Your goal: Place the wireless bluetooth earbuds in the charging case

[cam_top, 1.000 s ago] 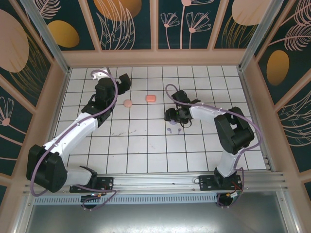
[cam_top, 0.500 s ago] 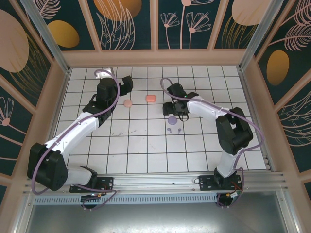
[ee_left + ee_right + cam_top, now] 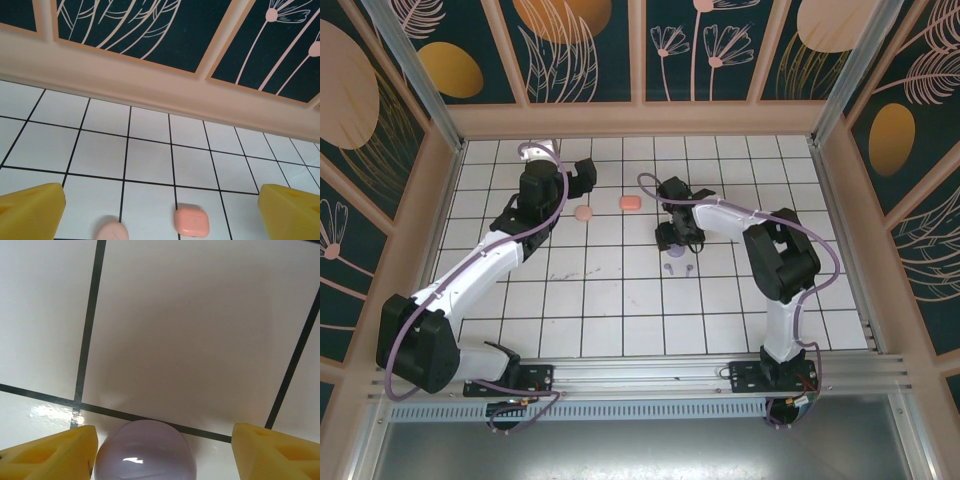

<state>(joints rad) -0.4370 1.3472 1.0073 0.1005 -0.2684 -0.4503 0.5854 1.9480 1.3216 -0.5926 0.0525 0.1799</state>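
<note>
Right gripper (image 3: 164, 440) now low over the purple case (image 3: 145, 452), which half a second ago lay uncovered just in front of it.

The right arm's elbow has swung inward, and its yellow fingers (image 3: 50, 455) stand spread on both sides of the purple case: one is just beside it, the other is apart, so nothing is pinched. The left gripper (image 3: 161, 200) has shifted a little to the right and is spread wide, holding nothing. Below it lie the coral case (image 3: 191, 221) and the pale pink case (image 3: 112, 232), side by side, where they were before. All three cases look closed, so I cannot tell what is inside. The two purple earbuds (image 3: 669, 268) have not moved and lie on the table (image 3: 620, 300) outside any case, near the right gripper on its near side.
</note>
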